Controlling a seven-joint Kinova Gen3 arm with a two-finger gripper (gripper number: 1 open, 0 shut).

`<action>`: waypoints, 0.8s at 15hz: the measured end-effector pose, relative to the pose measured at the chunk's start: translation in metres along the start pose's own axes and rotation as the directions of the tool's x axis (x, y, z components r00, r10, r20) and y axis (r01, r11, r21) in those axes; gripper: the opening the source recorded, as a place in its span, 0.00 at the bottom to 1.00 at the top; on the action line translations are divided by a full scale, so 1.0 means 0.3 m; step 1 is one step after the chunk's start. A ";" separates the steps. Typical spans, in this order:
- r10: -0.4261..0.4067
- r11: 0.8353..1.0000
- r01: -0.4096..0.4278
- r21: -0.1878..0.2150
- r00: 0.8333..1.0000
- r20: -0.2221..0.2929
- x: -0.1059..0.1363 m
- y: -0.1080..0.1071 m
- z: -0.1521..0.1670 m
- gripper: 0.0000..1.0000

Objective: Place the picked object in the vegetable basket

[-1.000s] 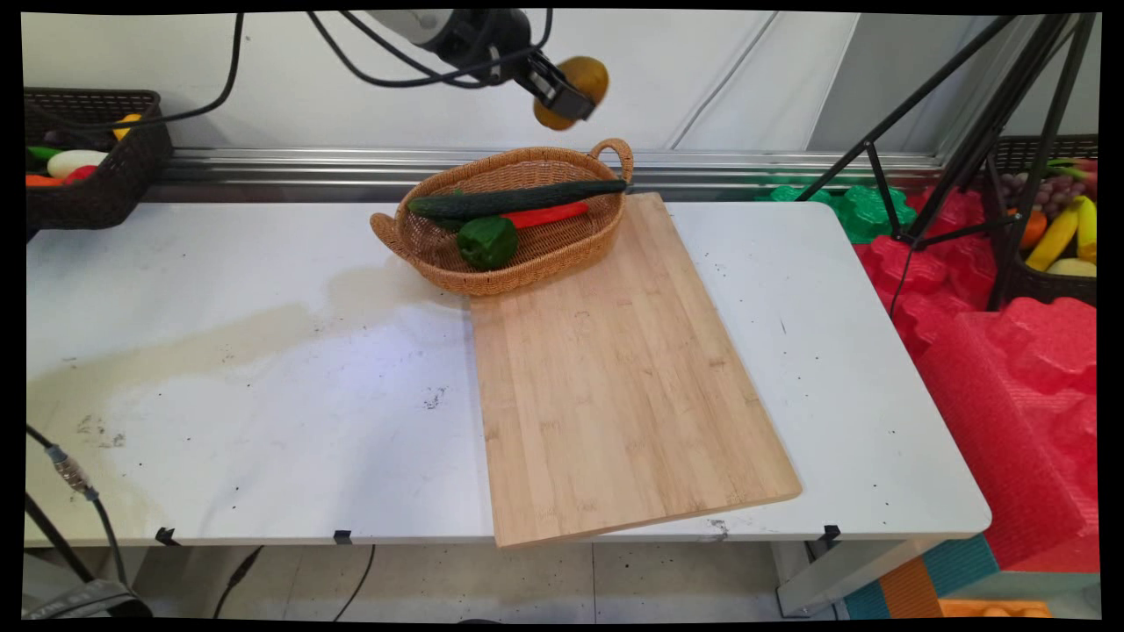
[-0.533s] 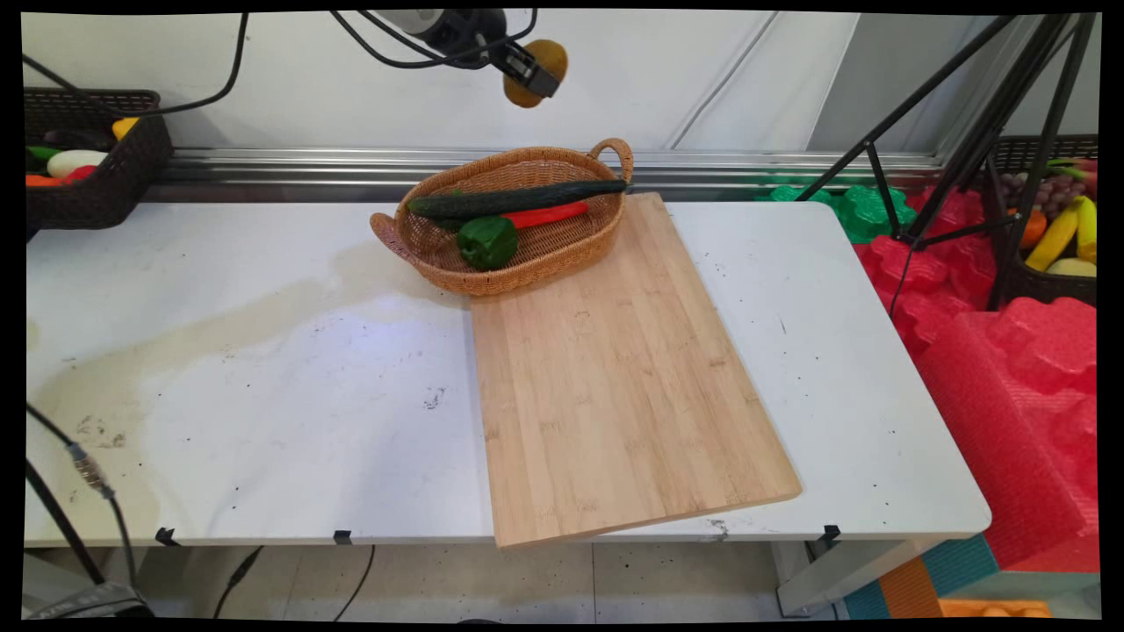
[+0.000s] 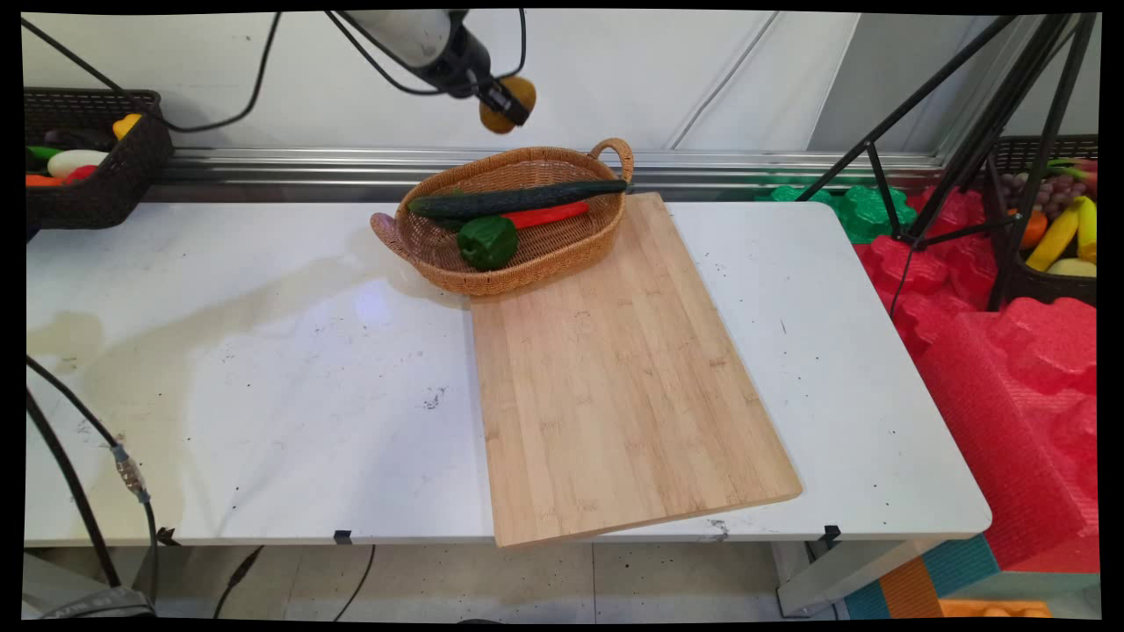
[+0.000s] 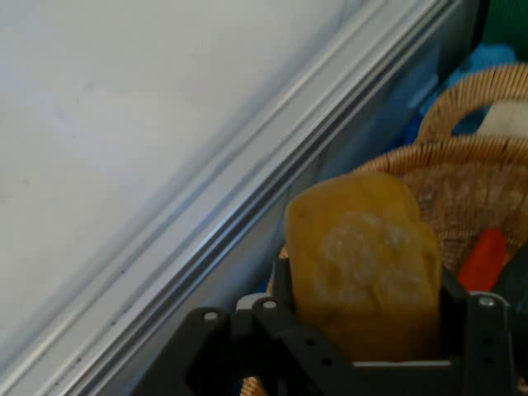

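The gripper (image 3: 503,103) hangs high at twelve o'clock of the wicker basket (image 3: 527,263), jaws clenched on a yellow-brown fruit (image 4: 363,264); a loosened grip could drop it beyond the rim, onto the counter (image 3: 263,369).

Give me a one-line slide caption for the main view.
Kinova gripper holds a yellow-brown potato in the air above a wicker basket of vegetables, beside a wooden cutting board.

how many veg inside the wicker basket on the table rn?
3 visible in the oval wicker basket: long dark green cucumber across the back, red chili pepper beside it, green bell pepper in front. More may be hidden.
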 end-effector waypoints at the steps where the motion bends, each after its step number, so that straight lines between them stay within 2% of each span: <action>1: 0.005 1.000 -0.005 -0.004 1.000 0.011 -0.008 -0.002 0.021 0.00; 5: 0.039 0.999 -0.037 -0.040 0.998 0.046 -0.031 0.007 0.131 0.00; 12: 0.079 0.993 -0.074 -0.090 0.995 0.061 -0.040 0.042 0.277 0.00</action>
